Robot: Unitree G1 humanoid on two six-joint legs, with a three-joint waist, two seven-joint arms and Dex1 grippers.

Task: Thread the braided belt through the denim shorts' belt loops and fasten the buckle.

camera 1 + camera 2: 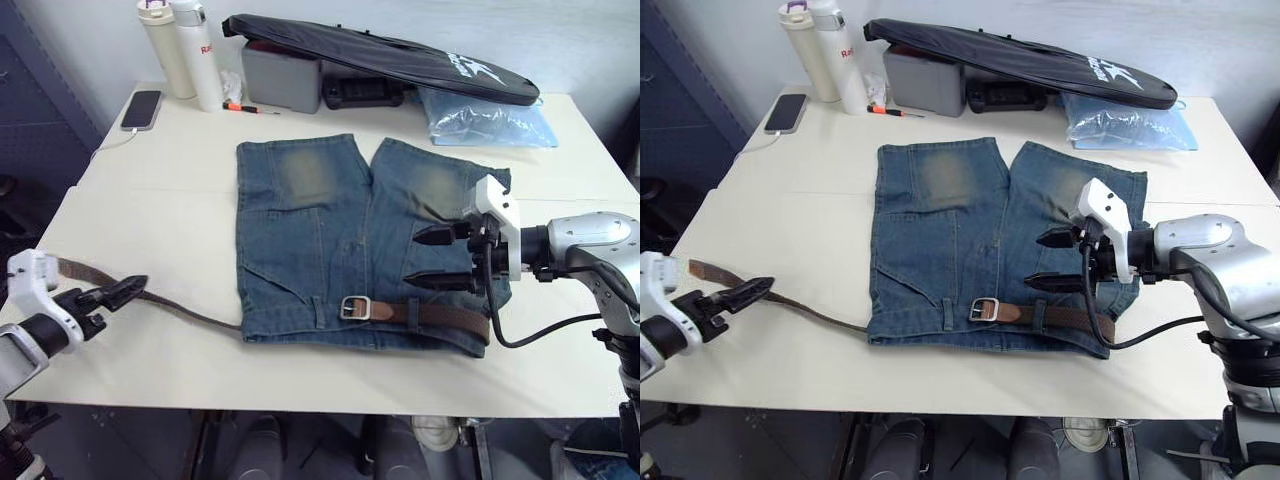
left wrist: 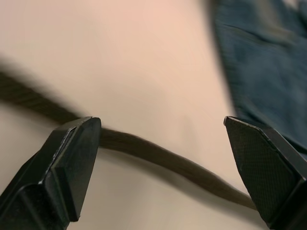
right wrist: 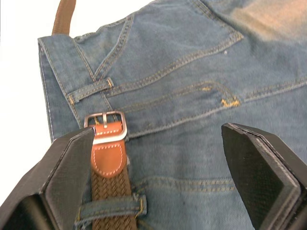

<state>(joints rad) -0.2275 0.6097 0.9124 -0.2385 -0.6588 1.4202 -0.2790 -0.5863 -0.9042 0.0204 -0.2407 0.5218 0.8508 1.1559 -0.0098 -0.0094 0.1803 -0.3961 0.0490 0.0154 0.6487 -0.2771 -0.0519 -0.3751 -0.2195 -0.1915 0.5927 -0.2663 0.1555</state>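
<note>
From the head camera, the denim shorts [image 1: 350,240] lie flat on the cream surface [image 1: 150,210], waistband toward the robot. The braided belt [image 1: 440,316] runs along the waistband's right half, under a belt loop [image 1: 412,312], and its silver buckle [image 1: 355,307] rests near the waistband's middle. The belt's other end trails out from the shorts' left edge across the bare surface toward the left tool [image 1: 125,290]. The right tool [image 1: 436,258] hovers over the shorts' right leg, just above the belted waistband, its two black fingers spread wide and holding nothing. At the far edge stand two white bottles [image 1: 185,45], a phone [image 1: 141,109], a long black bag [image 1: 390,55] and a clear plastic bag [image 1: 487,118]. In the left wrist view, the left tool's fingers [image 2: 72,167] are wide apart, with the brown strap passing across between them, one finger right at the strap. In the right wrist view, the open fingers [image 3: 72,177] frame the buckle, its tan leather tab [image 3: 108,155] and the woven strap slipped under a loop, with a second loop [image 3: 91,88] beyond the buckle.
</note>
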